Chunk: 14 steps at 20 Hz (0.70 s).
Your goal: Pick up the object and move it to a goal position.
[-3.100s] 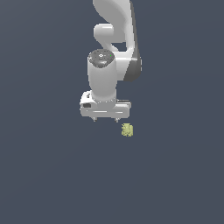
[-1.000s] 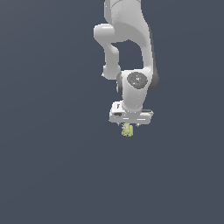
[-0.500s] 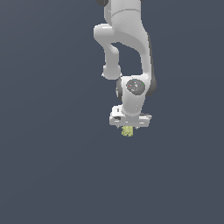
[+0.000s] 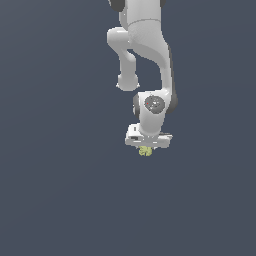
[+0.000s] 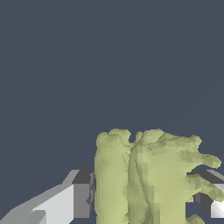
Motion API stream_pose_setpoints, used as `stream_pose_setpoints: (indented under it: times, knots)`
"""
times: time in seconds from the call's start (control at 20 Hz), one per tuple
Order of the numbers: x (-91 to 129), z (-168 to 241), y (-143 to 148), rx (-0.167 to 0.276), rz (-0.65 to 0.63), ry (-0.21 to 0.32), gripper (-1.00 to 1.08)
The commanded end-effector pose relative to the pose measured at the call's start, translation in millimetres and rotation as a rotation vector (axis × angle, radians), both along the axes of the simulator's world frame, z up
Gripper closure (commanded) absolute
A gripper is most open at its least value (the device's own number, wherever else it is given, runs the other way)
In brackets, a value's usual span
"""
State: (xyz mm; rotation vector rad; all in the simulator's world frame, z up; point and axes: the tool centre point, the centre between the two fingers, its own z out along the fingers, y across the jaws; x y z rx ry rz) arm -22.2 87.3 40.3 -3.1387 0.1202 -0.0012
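The object (image 4: 145, 151), a small pale yellow-green lumpy item, rests on the dark floor directly under my white gripper (image 4: 147, 148). In the wrist view the object (image 5: 144, 179) fills the space between the two fingers. One dark finger pad (image 5: 83, 199) presses against its flat side. The other finger (image 5: 209, 204) sits against its ragged side, partly hidden by the lumps. The jaws are shut on the object. The arm stands nearly upright over it.
A plain dark grey floor (image 4: 60, 200) stretches around the arm on all sides in both views. No other objects, walls or edges show.
The gripper swung over from the exterior view's left to above the object, then came down around it over the last second. The object has stayed in place.
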Motion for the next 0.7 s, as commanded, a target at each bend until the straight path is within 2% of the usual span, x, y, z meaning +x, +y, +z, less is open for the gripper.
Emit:
stream_pose_setpoints:
  times: [0.0,0.65]
  knots:
    - [-0.2,-1.0,-0.6,0.0,-0.001,0.001,1.08]
    - [-1.2,8.3,-7.2,0.0,0.0,-0.001,1.08]
